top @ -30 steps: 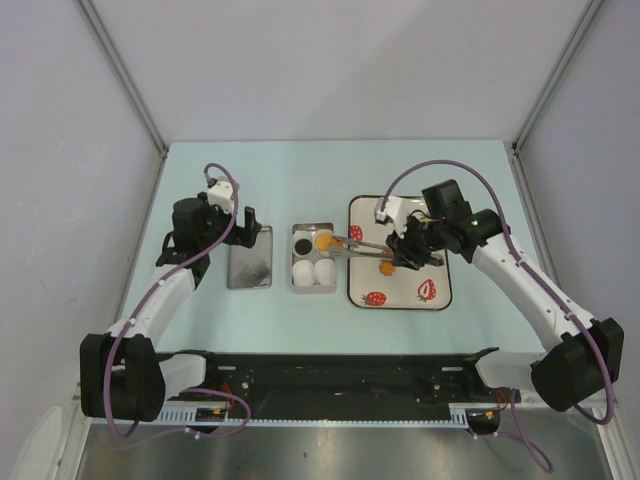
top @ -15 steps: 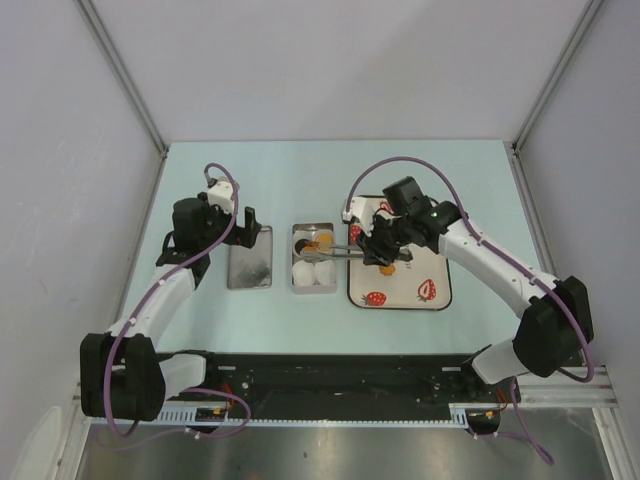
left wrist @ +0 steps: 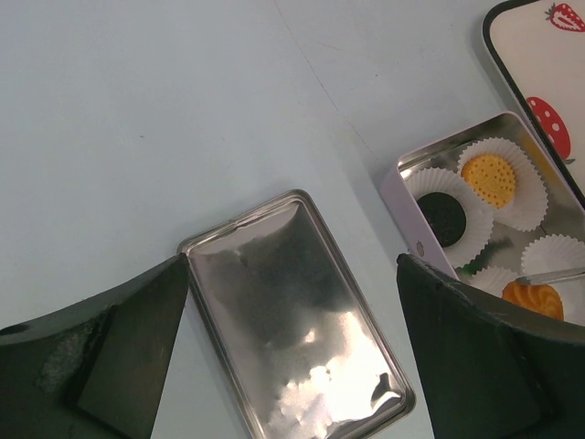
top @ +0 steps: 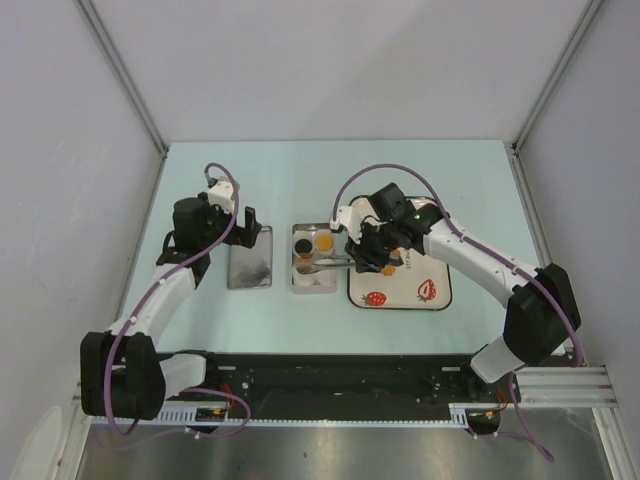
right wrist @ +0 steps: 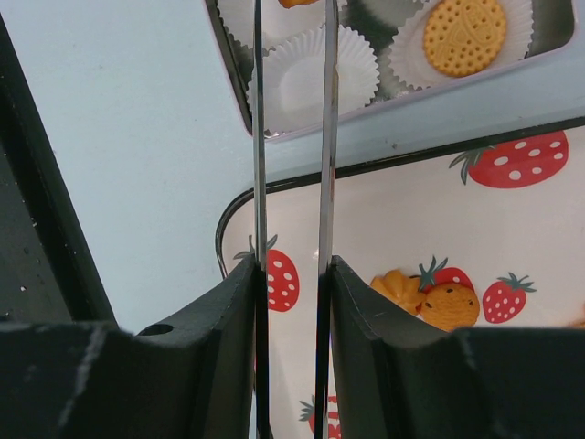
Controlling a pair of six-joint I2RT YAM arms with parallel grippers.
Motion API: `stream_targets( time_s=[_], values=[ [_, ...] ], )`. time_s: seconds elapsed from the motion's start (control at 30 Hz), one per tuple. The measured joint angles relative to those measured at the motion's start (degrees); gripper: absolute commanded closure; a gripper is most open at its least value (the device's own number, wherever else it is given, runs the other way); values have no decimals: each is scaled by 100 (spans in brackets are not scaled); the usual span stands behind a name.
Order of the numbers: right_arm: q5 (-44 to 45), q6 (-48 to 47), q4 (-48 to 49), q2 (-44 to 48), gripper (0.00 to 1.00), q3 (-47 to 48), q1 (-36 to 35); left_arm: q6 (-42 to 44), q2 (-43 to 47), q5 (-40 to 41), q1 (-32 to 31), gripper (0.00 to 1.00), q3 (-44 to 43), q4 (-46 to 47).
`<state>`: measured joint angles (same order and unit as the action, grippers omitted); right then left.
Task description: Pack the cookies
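One black cookie [left wrist: 445, 215]: in a paper cup [left wrist: 423, 187] at the far-left corner of the tin [left wrist: 402, 206].
One orange cookie [left wrist: 488, 179]: in the paper cup at the tin's far-right corner.
Second orange cookie [left wrist: 535, 298]: between the tips of the tweezers [right wrist: 323, 137], at the tin's near-left cup; whether it rests in that cup cannot be told.
Near-right cup [right wrist: 311, 78]: white, nothing in it.
Right gripper [right wrist: 292, 274]: fingers pinched on the two tweezers blades with only a narrow gap between them; it sits over the left edge of the tray [top: 432, 262], and the blades reach into the tin.
Left gripper [left wrist: 292, 274]: fingers spread wide, nothing held, above the lid [left wrist: 302, 320].
Tin: middle of the table [top: 300, 170], with the lid apart on its left and the strawberry-print tray just beside it on its right.
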<state>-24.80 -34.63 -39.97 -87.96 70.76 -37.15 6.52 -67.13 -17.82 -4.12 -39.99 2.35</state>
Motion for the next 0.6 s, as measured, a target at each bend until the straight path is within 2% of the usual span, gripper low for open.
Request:
stream_targets(
  time_s=[0.3, 0.6],
  values=[
    [57, -4, 2, -181, 85, 2, -98, 0, -7, 0, 0, 0, 0, 0],
    [101, -4, 4, -240, 76, 2, -144, 0, -17, 0, 0, 0, 0, 0]
  ],
)
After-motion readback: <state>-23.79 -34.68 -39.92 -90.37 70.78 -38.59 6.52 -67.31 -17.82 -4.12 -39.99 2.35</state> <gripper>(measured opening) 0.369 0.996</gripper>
